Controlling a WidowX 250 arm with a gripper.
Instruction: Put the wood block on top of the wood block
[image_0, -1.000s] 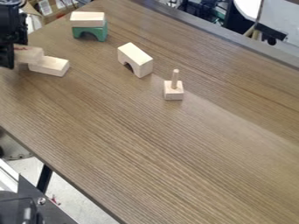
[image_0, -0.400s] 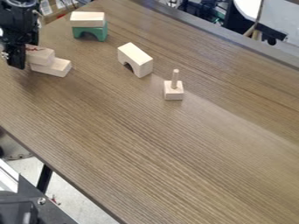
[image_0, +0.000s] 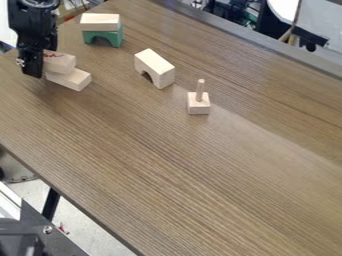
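At the far left, I, the gripper (image_0: 35, 71), clasp a red-marked pale wood block (image_0: 61, 63) above another pale block (image_0: 72, 79).

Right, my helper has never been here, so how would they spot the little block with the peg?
On the brown table, find the plain wood arch right of the green one. The small square block sits next, lower and further right in the view. Unlike its neighbours, it has a thin peg standing upright from its top.
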